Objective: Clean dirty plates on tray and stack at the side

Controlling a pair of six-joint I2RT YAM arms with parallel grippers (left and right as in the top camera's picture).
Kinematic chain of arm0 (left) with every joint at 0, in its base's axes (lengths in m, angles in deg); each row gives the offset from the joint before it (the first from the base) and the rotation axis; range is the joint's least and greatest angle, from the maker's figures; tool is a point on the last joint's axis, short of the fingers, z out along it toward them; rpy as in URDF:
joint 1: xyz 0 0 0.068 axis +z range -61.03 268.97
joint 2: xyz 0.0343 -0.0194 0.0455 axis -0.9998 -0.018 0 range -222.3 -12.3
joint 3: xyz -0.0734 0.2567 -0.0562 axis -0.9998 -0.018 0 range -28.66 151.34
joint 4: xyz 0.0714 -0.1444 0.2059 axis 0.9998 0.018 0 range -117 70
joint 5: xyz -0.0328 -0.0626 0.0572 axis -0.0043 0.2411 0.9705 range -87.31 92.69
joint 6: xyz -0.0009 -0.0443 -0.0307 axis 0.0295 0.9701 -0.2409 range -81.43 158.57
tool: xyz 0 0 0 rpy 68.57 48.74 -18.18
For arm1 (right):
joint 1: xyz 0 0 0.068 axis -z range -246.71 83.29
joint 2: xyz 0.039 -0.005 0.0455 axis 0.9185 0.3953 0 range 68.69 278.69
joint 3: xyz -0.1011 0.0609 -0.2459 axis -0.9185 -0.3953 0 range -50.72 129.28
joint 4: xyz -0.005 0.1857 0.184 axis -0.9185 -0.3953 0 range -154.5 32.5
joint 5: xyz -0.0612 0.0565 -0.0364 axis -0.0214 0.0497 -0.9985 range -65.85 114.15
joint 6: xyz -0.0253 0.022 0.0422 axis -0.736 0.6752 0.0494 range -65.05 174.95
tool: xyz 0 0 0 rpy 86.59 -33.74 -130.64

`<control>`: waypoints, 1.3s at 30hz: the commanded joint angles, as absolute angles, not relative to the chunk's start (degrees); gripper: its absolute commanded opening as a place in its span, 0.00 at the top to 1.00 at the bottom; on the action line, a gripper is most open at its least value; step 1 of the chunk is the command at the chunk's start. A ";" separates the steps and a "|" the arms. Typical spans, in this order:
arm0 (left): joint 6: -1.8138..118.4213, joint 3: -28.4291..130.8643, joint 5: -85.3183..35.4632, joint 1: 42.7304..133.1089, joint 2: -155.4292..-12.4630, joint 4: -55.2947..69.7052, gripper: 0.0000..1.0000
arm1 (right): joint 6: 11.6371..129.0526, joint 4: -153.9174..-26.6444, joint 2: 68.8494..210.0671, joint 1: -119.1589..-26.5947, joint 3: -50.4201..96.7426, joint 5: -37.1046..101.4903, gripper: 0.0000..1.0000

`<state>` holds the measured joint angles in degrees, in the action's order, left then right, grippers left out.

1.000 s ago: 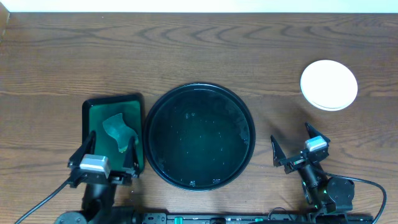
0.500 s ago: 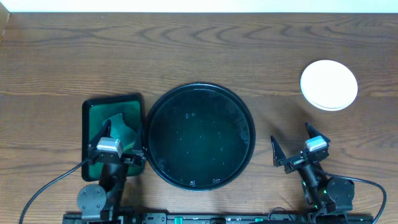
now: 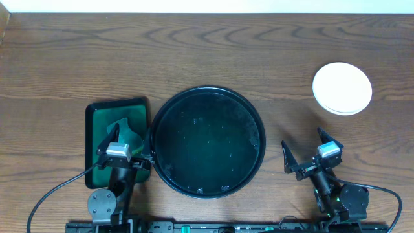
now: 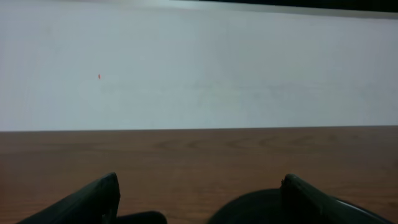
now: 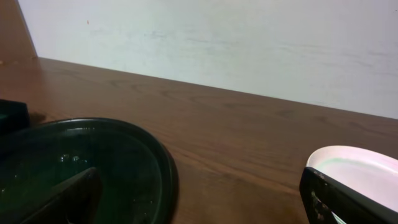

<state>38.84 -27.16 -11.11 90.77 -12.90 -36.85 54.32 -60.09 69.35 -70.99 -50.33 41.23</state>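
Overhead view of a wooden desk (image 3: 65, 58) with two robot arms along the near edge. A large round black tray (image 3: 207, 145) sits at the centre, and no plates lie in it; only faint wet specks glint on its floor. The plates (image 3: 342, 88) are off the tray, well apart from it at about 2 o'clock from its centre, and form a neat white pile on the bare desk. A slim offset rim at the lower edge shows more than one plate, but the count cannot be told from above. The top plate looks plain and clean, with no teal smears showing. The right wrist camera shows a pale greenish cast inside it, perhaps only reflected light. The right end effector (image 3: 304, 147) hovers at 3 o'clock from the tray, fingers spread apart and holding nothing. The pile lies at about 1 o'clock from it, so the right arm is clearly the nearer one. Being round, the plates have no long axis to line up with. The left end effector (image 3: 127, 141), also spread apart and holding nothing, hangs over the right edge of a green rectangular tray (image 3: 97, 116), above a crumpled teal cloth (image 3: 126, 133), at 9 o'clock from the black tray. Judged from this layout, the task looks finished or nearly so.
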 commanded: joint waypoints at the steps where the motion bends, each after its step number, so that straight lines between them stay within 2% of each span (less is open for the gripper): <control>1: 39.85 -28.43 -11.25 90.66 -12.40 -37.44 0.17 | 54.48 -60.41 68.98 -71.42 -50.42 40.90 0.01; 7: 39.74 -28.43 -10.37 90.66 -12.40 -36.28 0.17 | 54.48 -60.41 68.98 -71.42 -50.42 40.90 0.01; 15: 40.04 -28.43 -10.33 90.66 -12.42 -23.82 0.17 | 54.50 -60.41 68.98 -71.42 -50.42 40.90 0.01; 39: 39.95 -28.43 -9.72 90.66 -12.48 -24.02 0.17 | 54.48 -60.41 68.98 -71.42 -50.42 40.90 0.01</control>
<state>39.87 -27.86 -8.95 90.77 -12.90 -26.66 54.32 -60.09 69.35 -70.99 -50.33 41.21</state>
